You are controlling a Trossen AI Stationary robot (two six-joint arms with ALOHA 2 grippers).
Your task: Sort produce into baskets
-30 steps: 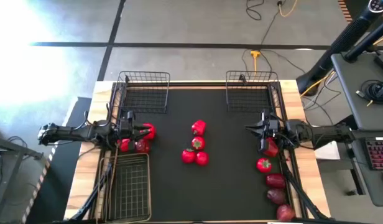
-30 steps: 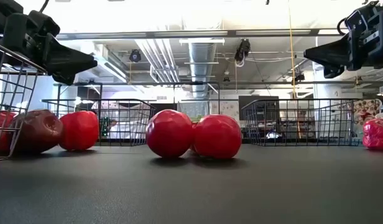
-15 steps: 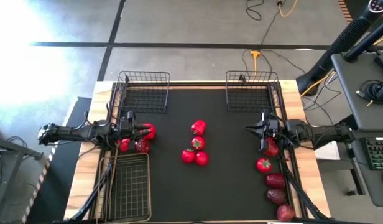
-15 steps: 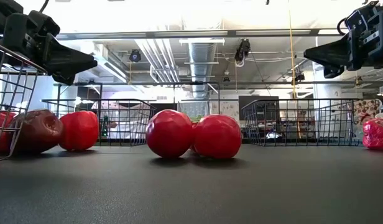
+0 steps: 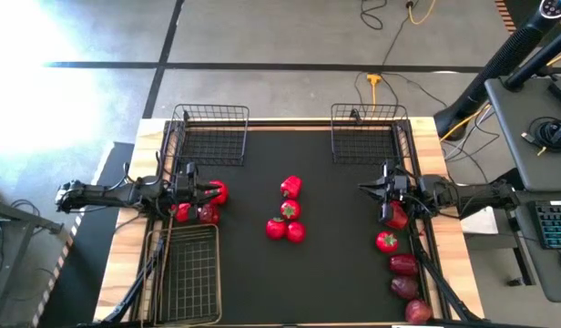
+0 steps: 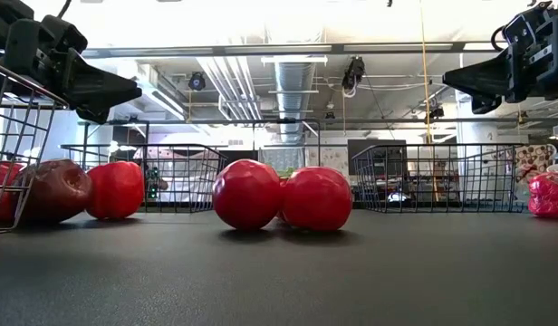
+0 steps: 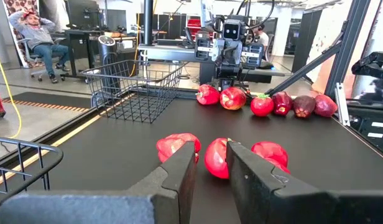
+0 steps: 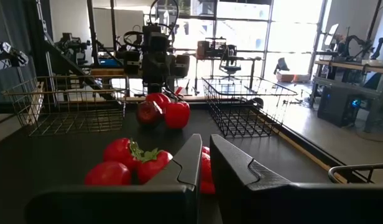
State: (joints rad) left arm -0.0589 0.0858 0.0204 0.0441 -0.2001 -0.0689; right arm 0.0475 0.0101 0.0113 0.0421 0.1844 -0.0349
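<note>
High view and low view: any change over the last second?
Nothing visibly changed. The left gripper and right gripper hang in the same spots, the red produce cluster lies where it was at mid-table, and all three wire-mesh baskets are unmoved.

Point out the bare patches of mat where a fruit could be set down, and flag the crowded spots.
Bare mat: between the two far baskets, and between the centre cluster and the right-edge row. Crowded: under the left gripper and right gripper, where fruit sits.
</note>
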